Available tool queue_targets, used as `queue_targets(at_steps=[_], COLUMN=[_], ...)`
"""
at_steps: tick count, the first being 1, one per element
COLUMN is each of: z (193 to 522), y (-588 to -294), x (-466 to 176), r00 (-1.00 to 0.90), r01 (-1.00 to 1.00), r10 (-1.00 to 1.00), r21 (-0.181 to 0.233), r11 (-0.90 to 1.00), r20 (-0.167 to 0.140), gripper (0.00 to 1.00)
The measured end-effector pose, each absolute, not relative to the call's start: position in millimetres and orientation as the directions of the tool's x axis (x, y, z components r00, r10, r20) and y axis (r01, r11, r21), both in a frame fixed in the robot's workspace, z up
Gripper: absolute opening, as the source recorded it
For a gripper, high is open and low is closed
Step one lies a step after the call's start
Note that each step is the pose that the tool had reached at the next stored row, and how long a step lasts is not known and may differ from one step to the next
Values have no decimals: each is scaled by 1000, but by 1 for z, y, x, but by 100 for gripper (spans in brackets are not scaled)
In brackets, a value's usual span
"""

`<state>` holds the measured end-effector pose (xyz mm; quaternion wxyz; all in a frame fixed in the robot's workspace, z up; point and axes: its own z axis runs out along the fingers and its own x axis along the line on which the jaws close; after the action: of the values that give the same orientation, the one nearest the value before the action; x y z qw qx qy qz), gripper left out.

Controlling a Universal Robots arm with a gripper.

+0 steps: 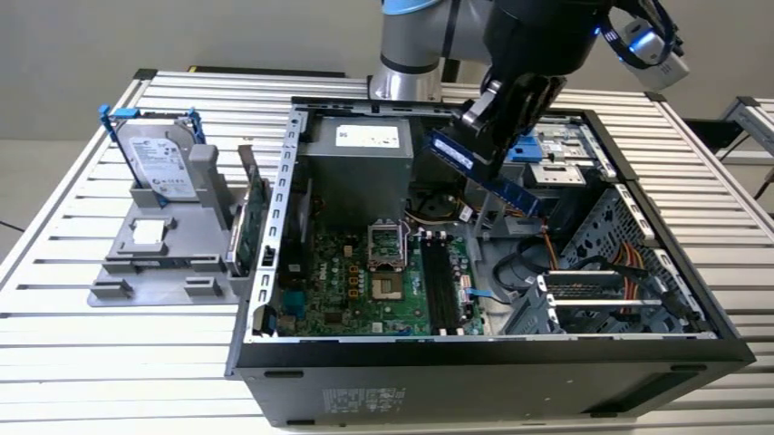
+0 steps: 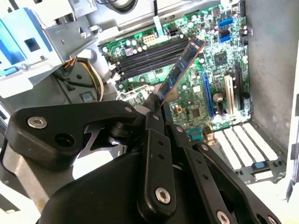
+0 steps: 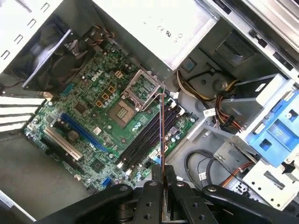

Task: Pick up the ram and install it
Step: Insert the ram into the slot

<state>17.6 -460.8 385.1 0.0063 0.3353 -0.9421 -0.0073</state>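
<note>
1. While the ram hangs clear of the board, the pincer is clamped on the middle of it. One end slants down into the open case.
2. Position, exterior view: the ram is at about 1 o'clock from the memory slots, above them and touching nothing. It is not seated.
3. Risk, slip: the grip is at the middle only, as the exterior view shows (ram, pincer). Contact at either end could lever the stick round between the jaws.
4. Risk, jam: with the stick slanted, one corner would meet a slot first. Pressing on could wedge it or load the board unevenly.
5. Risk, wrong line: in the first wrist view the ram shows edge-on and runs at an angle to the memory slots. I cannot tell which slot it is over. Landing on a rib between slots would scrape the contacts.
6. Risk, snag: the cables lie at 2 o'clock from the slots, near enough that the pincer could catch them.
7. Count:
   - ram: 1
   - pincer: 1
   - case: 1
   - memory slots: 4 by my count, none seen filled
   - hard drive: 1
   - expansion card: 1
   - Both of the last two stand upright in one stand on the worktop, at 9 o'clock from the case.
</note>
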Motion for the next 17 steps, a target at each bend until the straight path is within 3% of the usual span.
queue_targets(at_steps=[17], z=[385], y=[-461], x=[19], r00=[-861], r01=[-508], r10=[-508], r21=[18], r11=[861], r20=[7], gripper=[0])
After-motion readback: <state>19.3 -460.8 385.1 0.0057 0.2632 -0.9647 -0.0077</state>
